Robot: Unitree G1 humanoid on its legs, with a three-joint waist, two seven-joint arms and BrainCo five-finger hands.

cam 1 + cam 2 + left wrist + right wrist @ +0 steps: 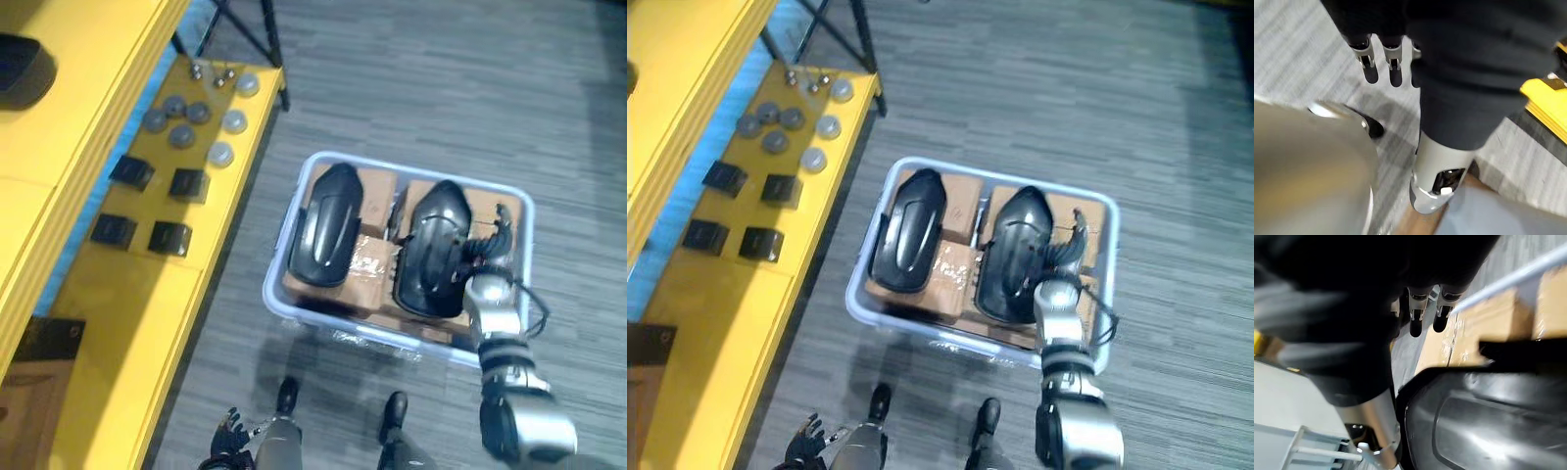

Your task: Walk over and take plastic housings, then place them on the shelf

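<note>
Right hand [488, 243] is held over the bin [377, 340], by the right side of the right housing [431, 245]. Its fingers [1415, 325] are seen straight and apart from the thumb [1371, 431] in the right wrist view, with nothing clamped between them. That housing's glossy black shell lies just beside the thumb; whether it is touched cannot be told.

Two black housings are lying side by side in the bin, lengthwise and a little apart. The left housing [328, 235] is untouched. Both are resting on cardboard [377, 186] boxes that fill much of the bin. The bin is standing on the grey floor [441, 88], just beside the yellow shelf [127, 343].

On the shelf's lower board, four small black boxes [188, 183] are set in two pairs, and a cluster of grey round caps [182, 135] is lying beyond them. No housing is seen on the shelf.

Left hand [227, 438] is hanging low at the robot's side, near the shelf's edge and well apart from the bin. Its fingers [1370, 73] are loosely straight and nothing is held.
</note>
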